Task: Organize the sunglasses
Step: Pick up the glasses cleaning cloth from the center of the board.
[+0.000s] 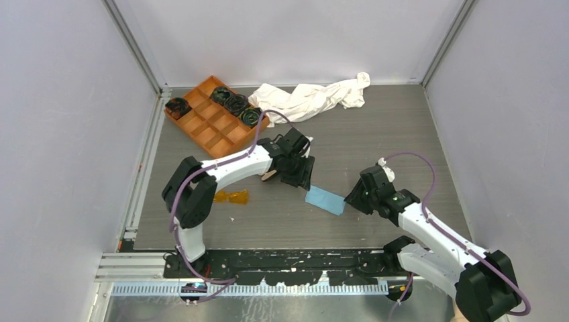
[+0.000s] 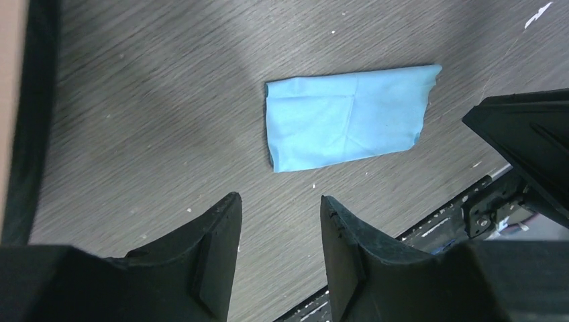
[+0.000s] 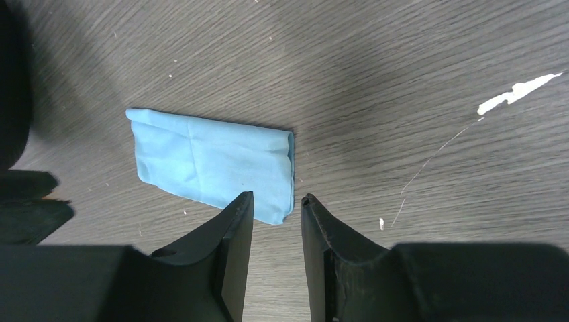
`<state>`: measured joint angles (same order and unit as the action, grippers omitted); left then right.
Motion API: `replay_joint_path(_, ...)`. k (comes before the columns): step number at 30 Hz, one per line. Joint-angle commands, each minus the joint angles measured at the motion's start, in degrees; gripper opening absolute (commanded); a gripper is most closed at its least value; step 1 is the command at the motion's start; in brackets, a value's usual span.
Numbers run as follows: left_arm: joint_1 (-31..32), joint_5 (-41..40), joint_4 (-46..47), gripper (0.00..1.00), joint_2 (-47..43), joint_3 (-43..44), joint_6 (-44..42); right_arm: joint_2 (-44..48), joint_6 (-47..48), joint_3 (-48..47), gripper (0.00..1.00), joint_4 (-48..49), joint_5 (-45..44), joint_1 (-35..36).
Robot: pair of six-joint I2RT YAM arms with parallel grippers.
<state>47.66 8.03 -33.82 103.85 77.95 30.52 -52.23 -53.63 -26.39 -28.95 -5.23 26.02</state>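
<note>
The sunglasses [image 1: 231, 196], with orange-amber lenses, lie on the table below my left arm's elbow, seen only in the top view. A folded light blue cloth [image 1: 325, 200] lies between the two grippers. My left gripper [image 1: 307, 180] is open and empty, just up-left of the cloth [image 2: 345, 117]; its fingertips [image 2: 280, 201] hang over bare table. My right gripper [image 1: 349, 199] is open, its tips [image 3: 277, 199] over the near right corner of the cloth [image 3: 208, 161], holding nothing. The black case with beige lining [image 1: 270, 176] is mostly hidden under the left arm; its edge [image 2: 17, 121] shows in the left wrist view.
An orange compartment tray [image 1: 216, 124] with several dark items stands at the back left. A crumpled white cloth [image 1: 315, 97] lies at the back centre. Walls enclose the table on the left, right and back. The black base rail [image 1: 295, 258] runs along the near edge.
</note>
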Motion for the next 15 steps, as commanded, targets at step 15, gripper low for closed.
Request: replay_joint_path(15,-3.6,15.7,1.9,0.44,13.3,5.6,-0.4,2.2,-0.9,-0.6,0.38,1.4,-1.9,-0.4)
